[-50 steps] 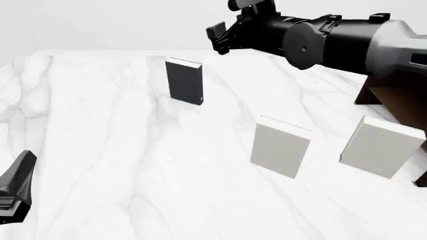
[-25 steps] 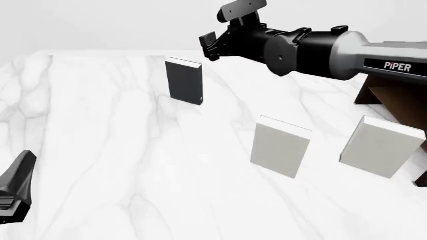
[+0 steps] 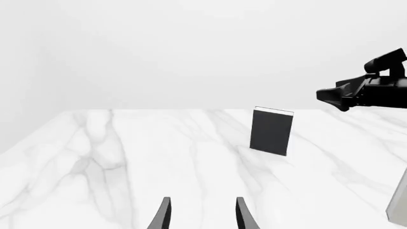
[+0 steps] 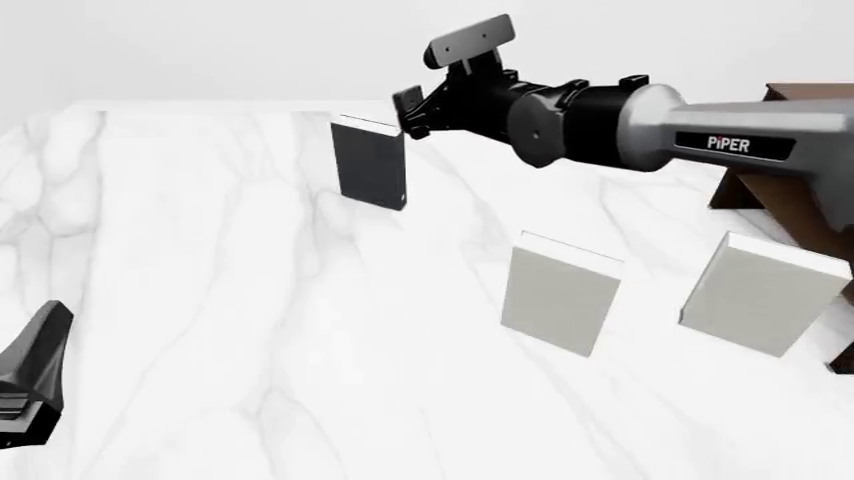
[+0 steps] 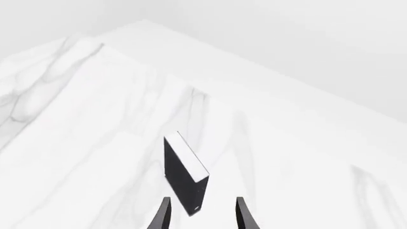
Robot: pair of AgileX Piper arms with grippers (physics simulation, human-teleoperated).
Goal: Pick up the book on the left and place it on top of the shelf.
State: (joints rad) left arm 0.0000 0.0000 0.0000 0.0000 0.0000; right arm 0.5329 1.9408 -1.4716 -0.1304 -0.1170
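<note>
White marble table (image 4: 240, 330) carried the book (image 4: 370, 161), upright on its short edge, long axis vertical, white page edge on top. The right pincer (image 4: 411, 102) had advanced leftward to just beside its upper right corner, fingers parted and empty; the left pincer (image 3: 201, 215) also gaped, far off.

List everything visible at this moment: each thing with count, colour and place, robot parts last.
thin dark grey book with white page edge: 1, near-black, standing upright far on the table, leftmost book
larger light grey books: 2, pale grey, standing nearer, centre-right and right
dark brown wooden shelf: 1, brown, right edge, partly hidden
white marble table: 1, white with grey veins
right gripper: black, open, above the dark book's right side
left gripper: black, open, low near the table's left front
</note>
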